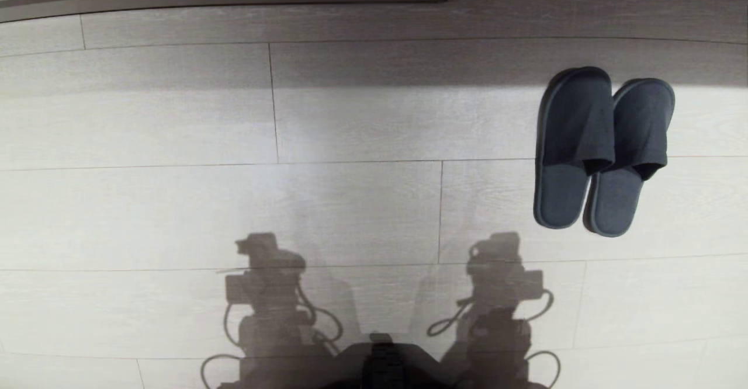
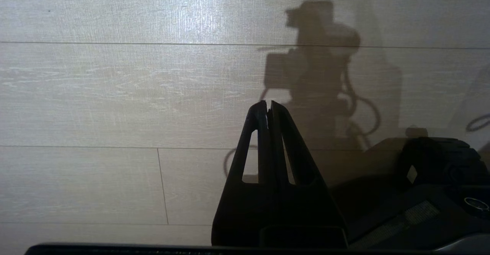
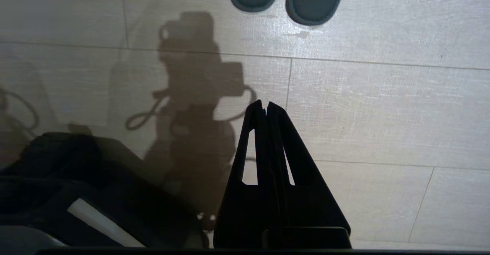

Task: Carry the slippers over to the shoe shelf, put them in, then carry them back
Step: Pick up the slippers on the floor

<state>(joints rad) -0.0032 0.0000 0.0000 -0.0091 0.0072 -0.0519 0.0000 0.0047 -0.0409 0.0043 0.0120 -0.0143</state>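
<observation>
Our right gripper (image 3: 265,107) hangs with fingers pressed together, like the left gripper (image 2: 268,107). Ahead on the floor (image 1: 350,202) lie the 2 slippers (image 1: 602,149), heels toward our right gripper, the nearer arm.

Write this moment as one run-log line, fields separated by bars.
dark grey-blue fabric slippers: side by side on pale wood-look floor, untouched | left gripper: shut, empty, above floor | right gripper: shut, empty, short of slippers
</observation>
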